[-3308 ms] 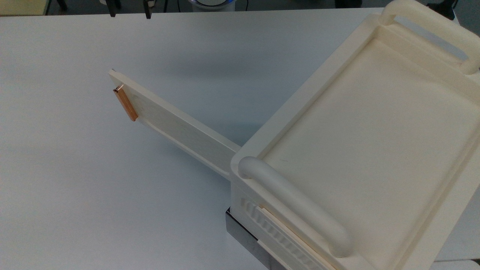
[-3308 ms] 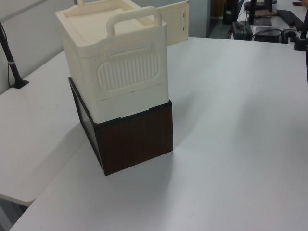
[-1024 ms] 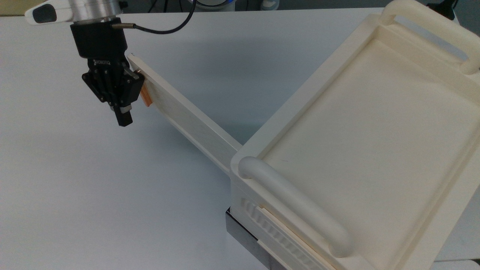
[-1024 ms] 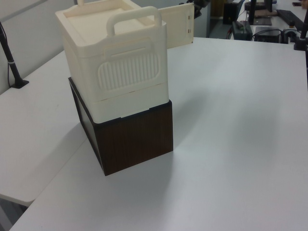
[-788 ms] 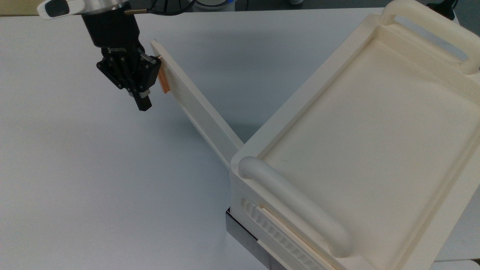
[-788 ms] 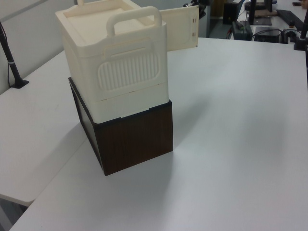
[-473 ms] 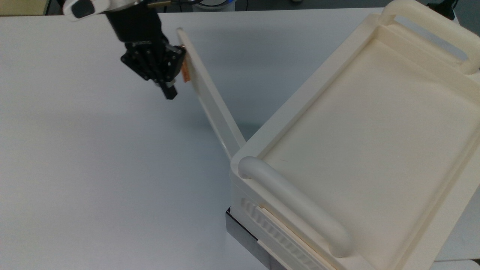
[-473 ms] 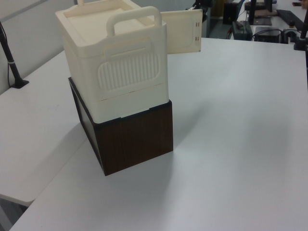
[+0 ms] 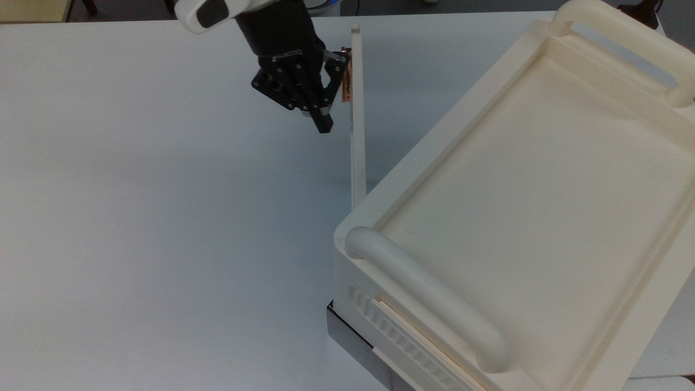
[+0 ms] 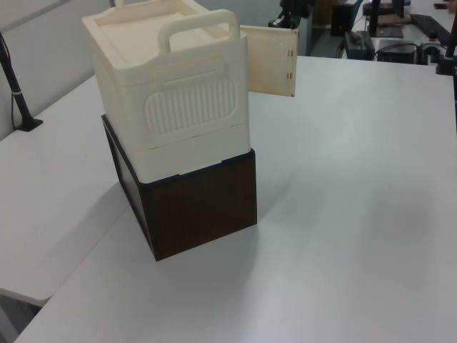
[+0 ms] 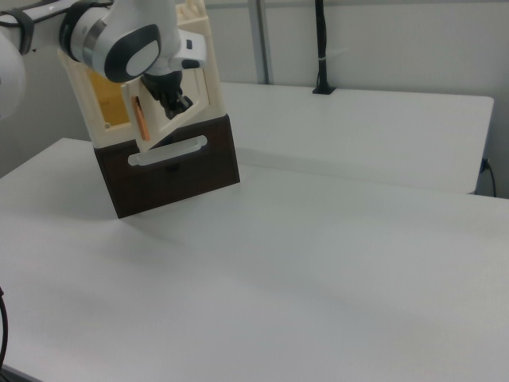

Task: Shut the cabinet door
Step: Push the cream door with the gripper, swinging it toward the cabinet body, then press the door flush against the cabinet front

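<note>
The cabinet is a big cream-white box with two thick handles, standing at the top view's right. Its door stands partly open and shows edge-on, running from the cabinet's near corner up toward the table's far edge. The copper handle sits near the door's free end. My black gripper is shut and rests against the door's handle side, on the top view's left of it. In the left view the door sticks out past the cabinet. In the right view my gripper is in front of the door, beside the handle.
The cabinet sits on a dark brown base with a grey metal edge. The white table stretches wide to the top view's left. A black post stands on a side desk. Another black pole rises behind the table.
The door has swung from wide open toward the cabinet. My gripper came down beside the handle and moved rightward in the top view with the door.
</note>
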